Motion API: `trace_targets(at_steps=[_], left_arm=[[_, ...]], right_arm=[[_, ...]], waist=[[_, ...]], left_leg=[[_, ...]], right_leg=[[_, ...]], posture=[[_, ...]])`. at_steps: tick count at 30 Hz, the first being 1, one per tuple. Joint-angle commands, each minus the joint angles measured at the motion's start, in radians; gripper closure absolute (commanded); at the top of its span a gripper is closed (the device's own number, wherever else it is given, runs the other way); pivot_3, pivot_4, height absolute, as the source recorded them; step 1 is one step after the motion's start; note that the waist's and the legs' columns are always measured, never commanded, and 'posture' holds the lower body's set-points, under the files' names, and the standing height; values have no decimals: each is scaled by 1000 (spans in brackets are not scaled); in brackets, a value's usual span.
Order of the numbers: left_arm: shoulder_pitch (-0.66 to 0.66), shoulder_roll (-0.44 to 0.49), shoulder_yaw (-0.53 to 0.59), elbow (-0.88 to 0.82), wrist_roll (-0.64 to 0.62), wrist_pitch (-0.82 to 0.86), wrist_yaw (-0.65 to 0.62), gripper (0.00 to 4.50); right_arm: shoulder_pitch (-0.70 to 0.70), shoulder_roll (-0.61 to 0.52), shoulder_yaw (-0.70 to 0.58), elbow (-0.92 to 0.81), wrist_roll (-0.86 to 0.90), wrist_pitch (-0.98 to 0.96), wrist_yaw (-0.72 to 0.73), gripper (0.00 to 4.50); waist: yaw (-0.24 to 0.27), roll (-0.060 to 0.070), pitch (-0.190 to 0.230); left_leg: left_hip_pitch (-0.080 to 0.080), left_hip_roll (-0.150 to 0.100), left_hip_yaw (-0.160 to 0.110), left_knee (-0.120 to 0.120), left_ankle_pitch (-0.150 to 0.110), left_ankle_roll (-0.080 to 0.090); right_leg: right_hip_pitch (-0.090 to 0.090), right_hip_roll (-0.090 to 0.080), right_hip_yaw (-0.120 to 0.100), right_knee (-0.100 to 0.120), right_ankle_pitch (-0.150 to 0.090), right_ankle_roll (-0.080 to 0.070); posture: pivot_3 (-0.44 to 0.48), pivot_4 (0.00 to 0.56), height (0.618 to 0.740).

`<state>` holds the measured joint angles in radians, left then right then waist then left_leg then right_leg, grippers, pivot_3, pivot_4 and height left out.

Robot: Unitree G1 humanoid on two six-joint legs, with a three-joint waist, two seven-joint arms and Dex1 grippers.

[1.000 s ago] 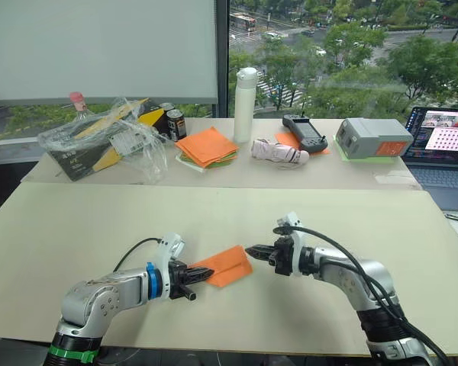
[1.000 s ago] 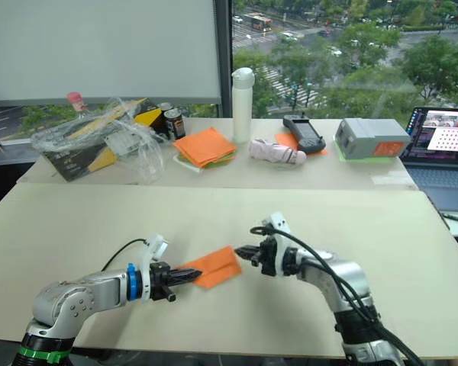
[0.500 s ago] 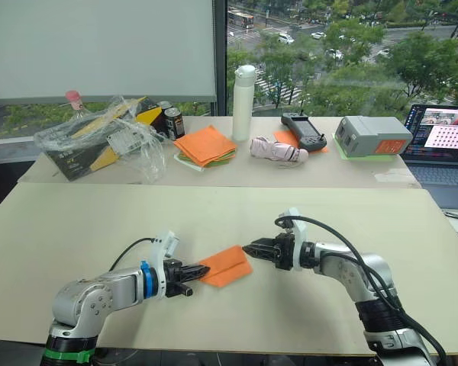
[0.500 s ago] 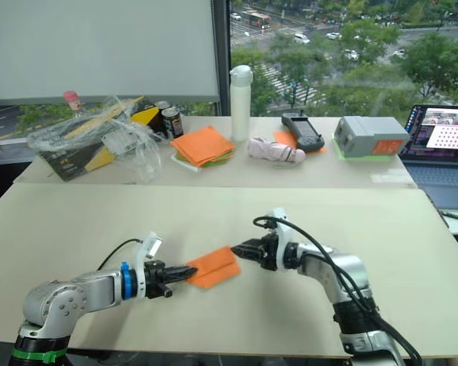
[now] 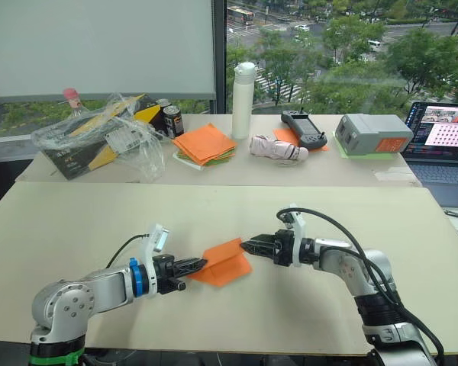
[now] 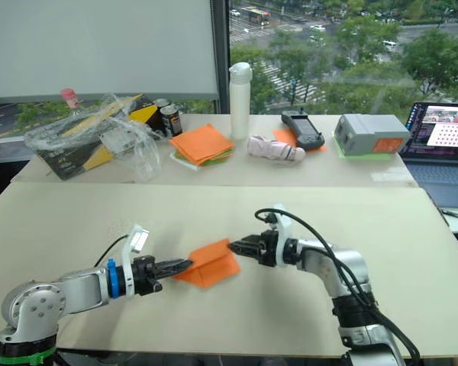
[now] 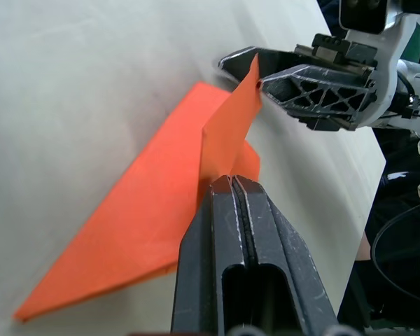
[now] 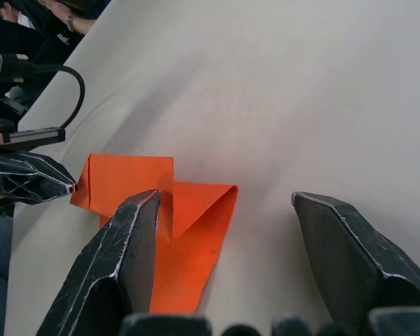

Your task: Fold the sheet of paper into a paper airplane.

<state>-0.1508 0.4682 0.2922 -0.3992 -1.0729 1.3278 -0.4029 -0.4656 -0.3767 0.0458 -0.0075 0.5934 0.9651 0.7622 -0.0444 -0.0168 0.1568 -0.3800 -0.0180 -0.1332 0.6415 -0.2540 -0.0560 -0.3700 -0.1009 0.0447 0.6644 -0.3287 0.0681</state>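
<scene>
The orange sheet of paper lies mid-table, folded into a pointed, layered wedge like a paper airplane. One flap stands up from it. My left gripper is at the paper's left end, shut on the base of that raised flap. My right gripper is at the paper's right end, open. In the right wrist view its fingers stand wide apart, with the paper partly behind one of them. The flap's far tip reaches the right gripper.
On the far table are a stack of orange and green sheets, a white bottle, a plastic-wrapped box, cans, a handheld controller, a grey box and a laptop.
My right gripper was shut at the paper's right tip and has opened. My left gripper stays shut on the paper. The whole picture has shifted a little.
</scene>
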Motion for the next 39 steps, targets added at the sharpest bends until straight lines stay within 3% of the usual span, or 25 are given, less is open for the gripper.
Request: trace_targets(at_steps=[1, 23, 26, 33, 39], left_arm=[[11, 17, 33, -23, -53, -1, 5, 4500], [77, 40, 51, -28, -106, -48, 62, 4500], [77, 40, 47, -27, -110, -54, 70, 4500], [71, 46, 40, -16, -116, -68, 79, 4500], [66, 53, 34, -8, -117, -75, 76, 4500]], right_arm=[[-32, 1, -18, -24, 42, 16, 28, 1187], [-92, -16, 105, -2, 27, 23, 123, 1187], [-92, -23, 116, -5, 15, 14, 140, 1978], [-79, -41, 147, -20, -21, -28, 158, 4456], [-87, -40, 124, -36, -37, -79, 150, 4456]], waist=[[0, 0, 0], [0, 0, 0], [0, 0, 0], [0, 0, 0], [-1, 0, 0]], left_leg=[[0, 0, 0, 0, 0, 0], [-1, 0, 0, 1, 0, 0], [-1, 0, 0, 1, 0, 0], [-1, 0, 0, 1, 0, 0], [-1, 0, 0, 1, 0, 0]], right_leg=[[0, 0, 0, 0, 0, 0], [-1, 0, 0, 0, 0, 0], [-1, 0, 0, 0, 0, 0], [-1, 0, 0, 0, 0, 0], [-1, 0, 0, 0, 0, 0]], posture=[[0, 150, 740], [0, 150, 740], [0, 150, 740], [0, 150, 740], [0, 150, 740]])
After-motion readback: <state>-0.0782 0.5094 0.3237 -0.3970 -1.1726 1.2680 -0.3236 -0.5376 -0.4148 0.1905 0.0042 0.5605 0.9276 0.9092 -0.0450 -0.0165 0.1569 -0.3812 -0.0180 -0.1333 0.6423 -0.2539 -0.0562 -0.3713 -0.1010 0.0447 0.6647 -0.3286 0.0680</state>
